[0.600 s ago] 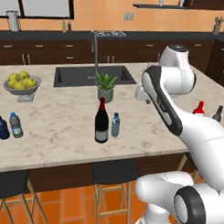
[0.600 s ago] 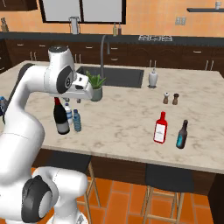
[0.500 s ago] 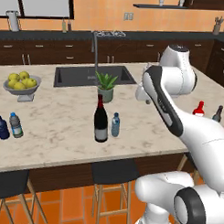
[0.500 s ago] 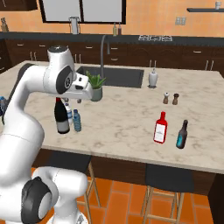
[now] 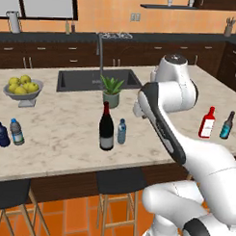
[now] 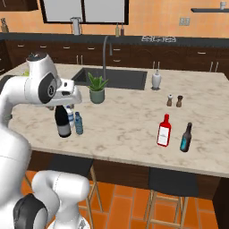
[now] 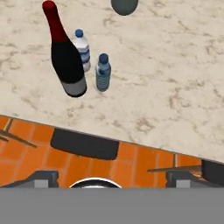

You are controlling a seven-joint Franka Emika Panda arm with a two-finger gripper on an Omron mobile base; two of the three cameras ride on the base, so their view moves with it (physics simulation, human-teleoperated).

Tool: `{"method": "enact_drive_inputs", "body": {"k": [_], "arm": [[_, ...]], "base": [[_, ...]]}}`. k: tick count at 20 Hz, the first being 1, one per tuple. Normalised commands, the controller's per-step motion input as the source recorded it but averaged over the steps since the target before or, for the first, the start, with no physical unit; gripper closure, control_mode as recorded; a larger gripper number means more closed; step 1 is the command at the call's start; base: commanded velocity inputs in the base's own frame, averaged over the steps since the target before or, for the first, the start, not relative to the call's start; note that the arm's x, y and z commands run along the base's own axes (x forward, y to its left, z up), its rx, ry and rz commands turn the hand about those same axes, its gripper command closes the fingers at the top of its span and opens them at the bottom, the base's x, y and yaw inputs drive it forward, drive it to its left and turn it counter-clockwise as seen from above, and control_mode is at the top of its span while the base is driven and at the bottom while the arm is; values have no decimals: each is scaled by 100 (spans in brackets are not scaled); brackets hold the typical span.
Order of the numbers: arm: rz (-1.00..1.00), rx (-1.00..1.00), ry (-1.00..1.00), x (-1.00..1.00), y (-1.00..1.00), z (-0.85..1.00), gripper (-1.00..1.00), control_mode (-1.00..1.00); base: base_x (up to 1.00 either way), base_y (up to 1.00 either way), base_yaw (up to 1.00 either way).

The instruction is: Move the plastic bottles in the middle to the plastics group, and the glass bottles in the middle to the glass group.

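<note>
I have the pale marble-topped desk (image 5: 61, 137) in front of me, and I judge the sorting not yet begun. The tall, nearly black glass wine bottle with a red foil neck (image 5: 106, 127) stands upright mid-desk, with the small teal-blue tinted plastic water bottle (image 5: 121, 131) just beside it. My hand camera adds the small clear whitish plastic bottle with a blue band (image 7: 82, 50), tucked close behind the wine bottle; the left base camera hides it.

The squat red glass bottle with a white label (image 5: 207, 123) and the slim dark teal glass bottle (image 5: 227, 125) wait together near the desk's right end. At the far left end sit the small dark navy plastic bottle (image 5: 1, 134) and the greyish clear plastic bottle with a blue cap (image 5: 16, 132); the right base camera leaves that pair out.

My pincer (image 6: 67, 110) hangs high and short of the middle cluster, released and carrying nothing, its tips hard to make out. All three middle bottles are left to carry.
</note>
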Motion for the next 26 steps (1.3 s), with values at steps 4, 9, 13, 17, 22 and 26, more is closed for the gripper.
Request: {"method": "enact_drive_inputs", "body": {"k": [4,9,13,17,22,26], "arm": [[0,-21,-5,0,100,-5,-100,-100],[0,-4,-1,1,97,0,-100,-100],[0,0,0,6,97,0,-100,-100],[-4,0,-5,29,30,-34,-100,-100],[-1,8,-10,7,-30,-40,-100,-100],[0,14,-9,0,-46,-2,-100,-100]], "base": [[0,0,0],[0,0,0],[0,0,0],[0,0,0],[0,0,0],[0,0,0]]}}
